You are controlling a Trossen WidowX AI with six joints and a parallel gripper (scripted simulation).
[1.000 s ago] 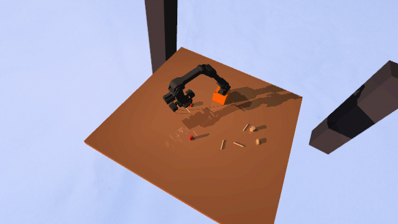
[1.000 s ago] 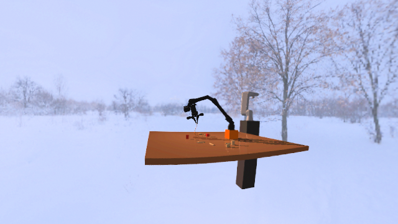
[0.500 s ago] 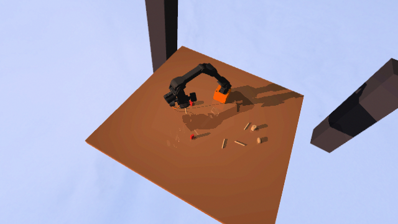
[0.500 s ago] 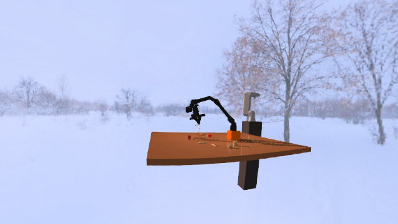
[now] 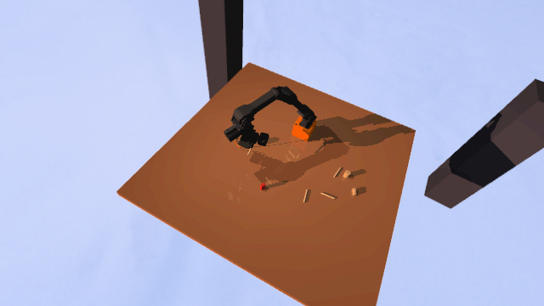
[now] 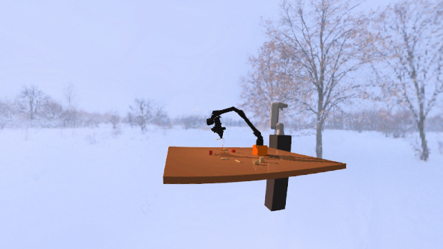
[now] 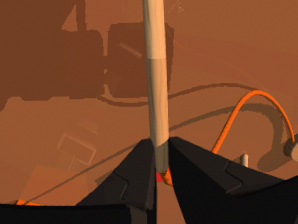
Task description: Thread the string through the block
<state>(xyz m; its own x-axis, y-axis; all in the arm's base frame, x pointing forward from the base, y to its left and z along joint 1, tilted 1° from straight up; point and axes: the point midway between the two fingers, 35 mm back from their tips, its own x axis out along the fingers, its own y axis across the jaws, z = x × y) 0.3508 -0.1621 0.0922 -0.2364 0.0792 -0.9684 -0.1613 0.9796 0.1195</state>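
My gripper is shut on the pale wooden stick, near its string end, and holds it above the table. The orange string arcs from that end to the right in the wrist view, towards a pale round button at the right edge. A red piece and another red piece stand on the table. A bit of red shows between the fingers, below the stick. No hole can be made out, so I cannot tell which red piece is the block.
Loose sticks lie in front of the arm, with small pale round pieces near them. The arm's orange base stands towards the table's back edge. A small pale peg shows beside the right finger.
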